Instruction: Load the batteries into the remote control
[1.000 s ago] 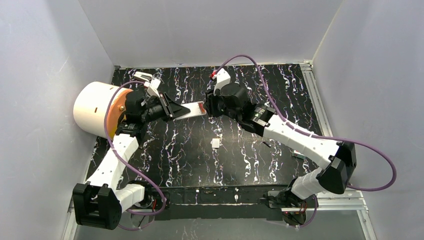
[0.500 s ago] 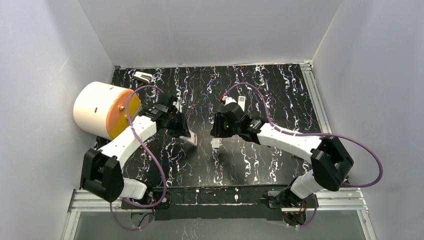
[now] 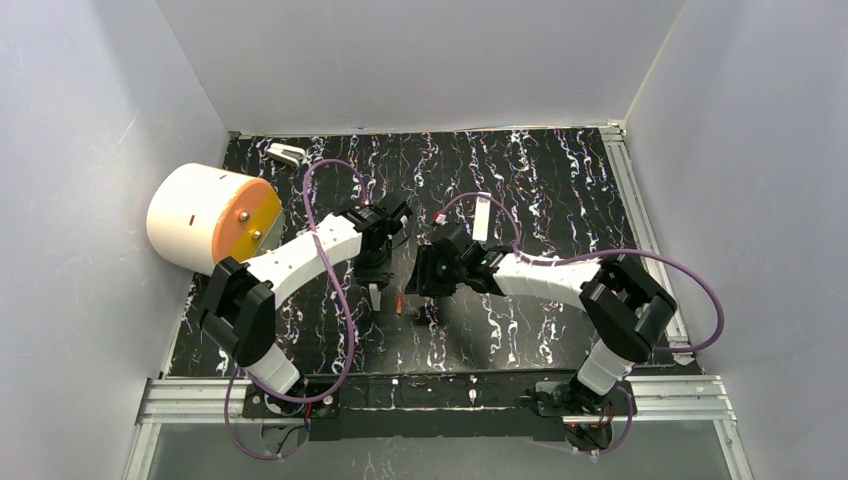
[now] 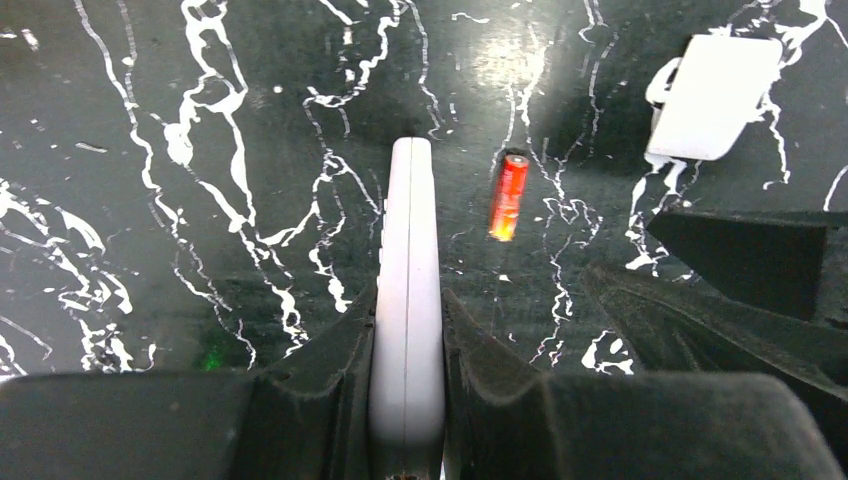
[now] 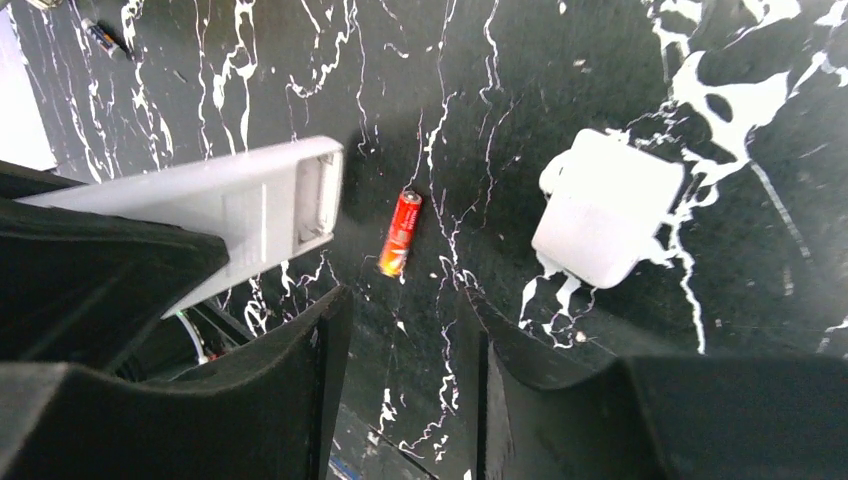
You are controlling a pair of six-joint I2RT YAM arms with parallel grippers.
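At the centre of the desk point(image 5: 600, 60): one battery point(image 5: 400, 233) loose, remote point(image 5: 250, 205) at its 9 o'clock, a white cover point(image 5: 605, 205) at 3.
Left fingers point(image 4: 340, 340) clamp the remote edge-on; right fingers point(image 5: 310, 350) hang half-spread, empty, above the battery. Light, stiff, likely to roll: pinch across its middle.

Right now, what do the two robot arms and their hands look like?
The left arm and right arm have white shells with black joint housings. A purple cable loops along each. The left hand and right hand are matte black, each with two wedge-shaped fingers. Small green lights glow near the right wrist.
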